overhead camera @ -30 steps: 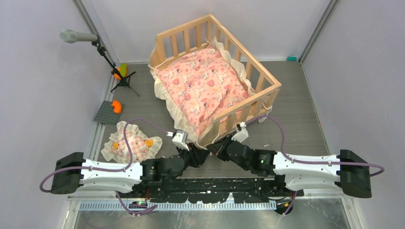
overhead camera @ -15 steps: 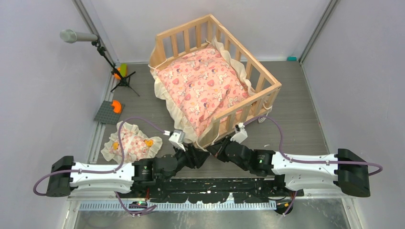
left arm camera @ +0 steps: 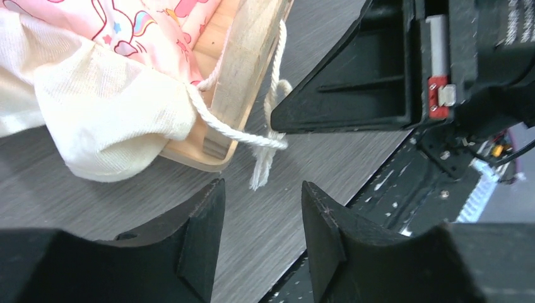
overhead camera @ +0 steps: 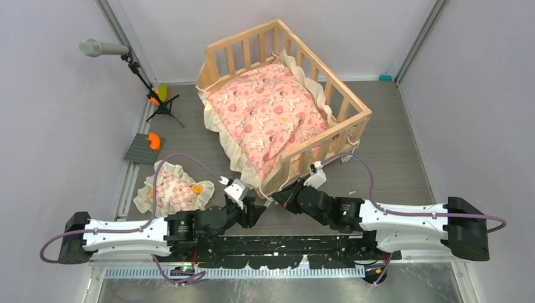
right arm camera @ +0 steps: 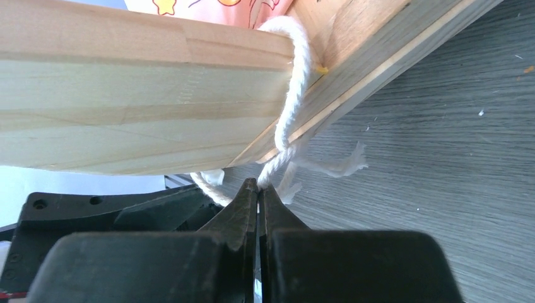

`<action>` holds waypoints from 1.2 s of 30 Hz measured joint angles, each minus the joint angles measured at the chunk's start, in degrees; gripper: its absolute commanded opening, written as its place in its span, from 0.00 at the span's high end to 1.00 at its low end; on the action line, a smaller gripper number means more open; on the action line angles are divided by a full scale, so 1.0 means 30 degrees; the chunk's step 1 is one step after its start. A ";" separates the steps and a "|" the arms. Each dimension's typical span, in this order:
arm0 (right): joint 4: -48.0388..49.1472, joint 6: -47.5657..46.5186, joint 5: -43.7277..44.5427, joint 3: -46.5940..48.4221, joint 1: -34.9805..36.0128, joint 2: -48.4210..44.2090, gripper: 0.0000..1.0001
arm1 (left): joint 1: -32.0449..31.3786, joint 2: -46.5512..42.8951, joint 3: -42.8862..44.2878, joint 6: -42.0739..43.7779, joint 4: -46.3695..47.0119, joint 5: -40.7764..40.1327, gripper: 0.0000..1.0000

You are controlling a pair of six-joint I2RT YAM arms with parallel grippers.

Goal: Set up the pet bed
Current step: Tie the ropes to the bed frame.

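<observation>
Right jaws pinch cord [right arm camera: 288, 117] at pet bed [right arm camera: 145, 95]'s near corner.

I have the pet bed [overhead camera: 323, 67] in the upper middle of the overhead view. It is a rectangular, crib-like frame of pale natural wood, with slatted rails along its upper, right and lower-right sides. It stands upright on the grey surface [overhead camera: 404, 151], turned at an angle so one corner points toward the bottom centre. My wrist views show that corner's plank edges close up.

Overhead from behind; wrist views close, sharing pet bed [left arm camera: 243, 69] corner.
</observation>
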 measured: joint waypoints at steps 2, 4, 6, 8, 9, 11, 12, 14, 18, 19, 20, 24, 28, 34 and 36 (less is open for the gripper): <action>0.0007 0.0000 -0.0073 0.0073 0.0000 0.0007 1.00 | 0.0007 -0.0044 -0.0321 0.0947 0.0357 0.0029 0.47; 0.0000 0.0007 -0.0153 0.0131 0.0000 0.0015 1.00 | 0.0000 0.0044 -0.0772 0.2091 0.0918 0.0051 0.45; 0.0015 0.0007 -0.0197 0.0182 0.0000 0.0044 1.00 | 0.0007 0.0284 -0.1100 0.3089 0.1530 0.0095 0.44; 0.0015 0.0007 -0.0262 0.0262 0.0000 0.0080 1.00 | 0.0000 0.0663 -0.1319 0.3905 0.2135 0.0138 0.43; 0.0022 0.0007 -0.0284 0.0291 0.0000 0.0087 1.00 | 0.0000 0.0918 -0.1370 0.4175 0.2433 0.0124 0.43; 0.0022 0.0015 -0.0321 0.0313 0.0000 0.0102 1.00 | 0.0007 0.1501 -0.1392 0.4641 0.3053 0.0073 0.43; 0.0022 0.0015 -0.0335 0.0321 0.0000 0.0102 1.00 | 0.0000 0.1785 -0.1406 0.4852 0.3373 0.0029 0.43; 0.0036 0.0036 -0.0386 0.0321 0.0000 0.0160 1.00 | 0.0007 0.2441 -0.1406 0.5093 0.4109 -0.0036 0.42; 0.0044 0.0073 -0.0546 0.0321 0.0000 0.0277 1.00 | 0.0000 0.3971 -0.1406 0.5457 0.5472 -0.0095 0.42; 0.0051 0.0080 -0.0583 0.0321 0.0000 0.0299 1.00 | 0.0000 0.4320 -0.1406 0.5486 0.5668 -0.0138 0.42; 0.0051 0.0080 -0.0612 0.0321 0.0000 0.0299 1.00 | 0.0000 0.4612 -0.1406 0.5523 0.5785 -0.0197 0.44; 0.0051 0.0095 -0.0663 0.0321 0.0000 0.0299 1.00 | -0.0022 0.5515 -0.1399 0.5668 0.6499 -0.0947 0.54; 0.0058 0.0146 -0.0670 0.0321 0.0000 0.0299 1.00 | -0.0080 0.6120 -0.1399 0.5646 0.7235 -0.1668 0.62; 0.0160 0.0291 -0.0707 0.0321 0.0000 0.0299 1.00 | -0.0109 0.6863 -0.1392 0.5501 0.8247 -0.1756 0.56; 0.0197 0.0364 -0.0743 0.0321 0.0000 0.0299 1.00 | -0.0131 0.7155 -0.1333 0.5384 0.8597 -0.1515 0.51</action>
